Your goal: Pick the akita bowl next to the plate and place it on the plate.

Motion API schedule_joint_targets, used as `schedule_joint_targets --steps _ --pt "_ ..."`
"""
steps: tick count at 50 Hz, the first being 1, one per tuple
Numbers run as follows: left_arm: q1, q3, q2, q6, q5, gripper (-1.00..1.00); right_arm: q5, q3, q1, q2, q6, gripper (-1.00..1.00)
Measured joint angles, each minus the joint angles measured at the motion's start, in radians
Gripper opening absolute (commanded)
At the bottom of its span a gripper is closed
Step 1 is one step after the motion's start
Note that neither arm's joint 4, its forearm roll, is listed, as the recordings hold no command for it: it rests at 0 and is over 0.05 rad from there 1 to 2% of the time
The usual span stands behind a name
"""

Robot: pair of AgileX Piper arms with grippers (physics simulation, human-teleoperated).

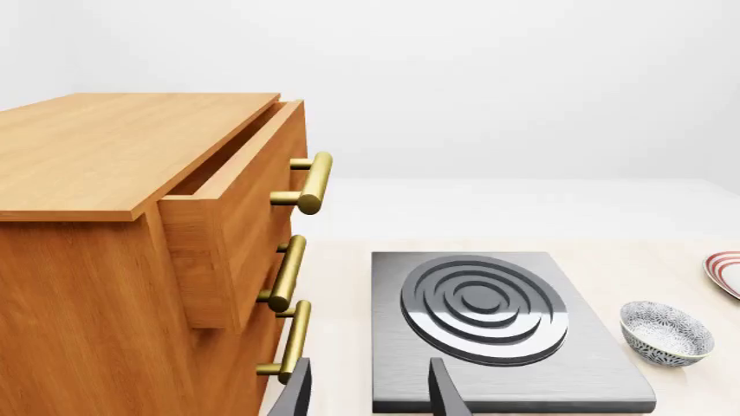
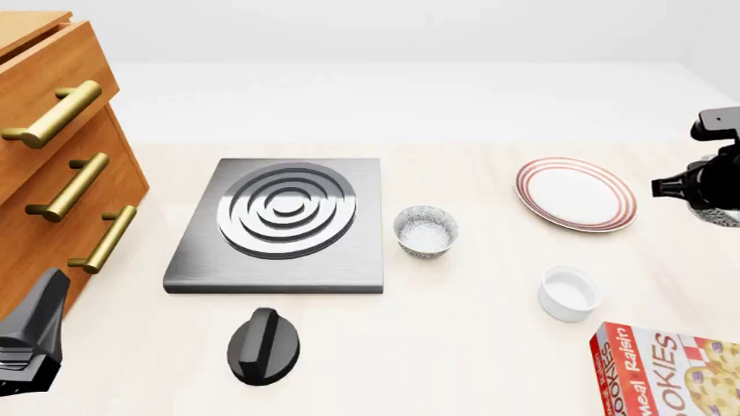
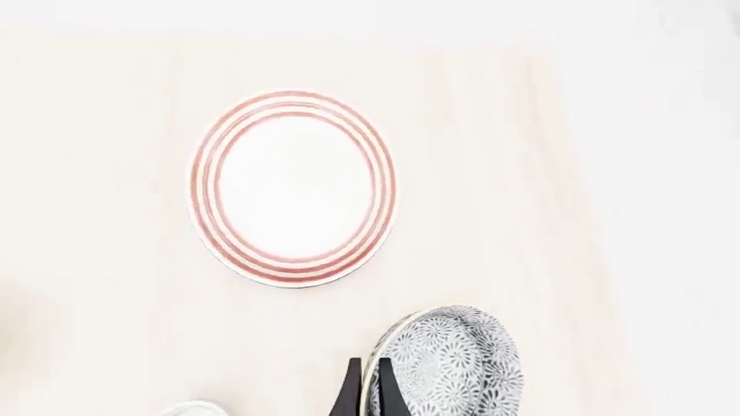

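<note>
The plate lies flat on the table at the right, white with red rings; it also shows in the right wrist view. My right gripper is shut on the rim of an akita bowl, which hangs tilted above the table beside the plate. In the front view that arm is at the right edge, with only a grey sliver of the bowl under it. A second akita bowl stands upright next to the stove. My left gripper is open and holds nothing, low at the front left.
A wooden cabinet with brass handles fills the left, its top drawer pulled partly out. A grey stove plate lies in the middle, a black knob before it. A white ramekin and a cookie box sit front right.
</note>
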Motion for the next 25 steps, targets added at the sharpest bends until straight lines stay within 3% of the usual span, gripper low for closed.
schedule_joint_targets --steps 25 --pt "0.000 0.000 0.000 0.000 0.000 1.00 0.102 -0.237 0.094 0.080 -0.050 -1.00"
